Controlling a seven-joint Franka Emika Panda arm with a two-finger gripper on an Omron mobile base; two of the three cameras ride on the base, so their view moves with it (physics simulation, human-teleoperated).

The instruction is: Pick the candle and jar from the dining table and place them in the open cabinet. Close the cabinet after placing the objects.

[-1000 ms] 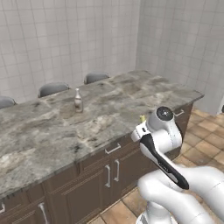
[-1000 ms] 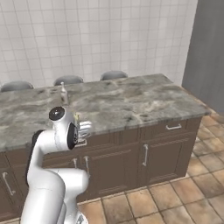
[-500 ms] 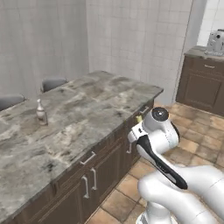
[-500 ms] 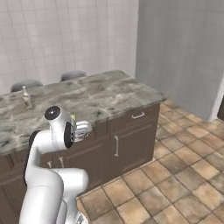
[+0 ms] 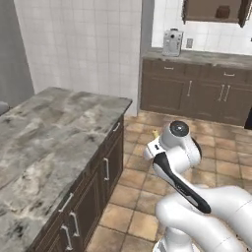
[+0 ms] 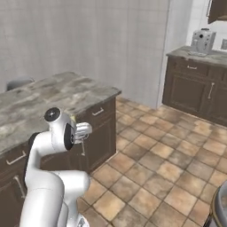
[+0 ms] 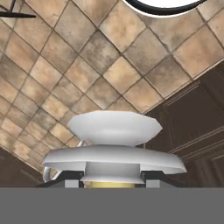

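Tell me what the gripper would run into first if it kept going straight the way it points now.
Probably the tiled floor: the gripper, shut on the candle, looks down along it at the floor. Depth is unclear, and the dark cabinet fronts lie off to one side.

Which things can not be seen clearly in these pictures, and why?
- Candle: hand view shows its silvery holder; the yellow stick is cut off at the bottom edge.
- Gripper: left base view, hidden behind the arm's wrist.
- Cabinet: left base view, cut by the top edge; a dark item inside is too small to name.
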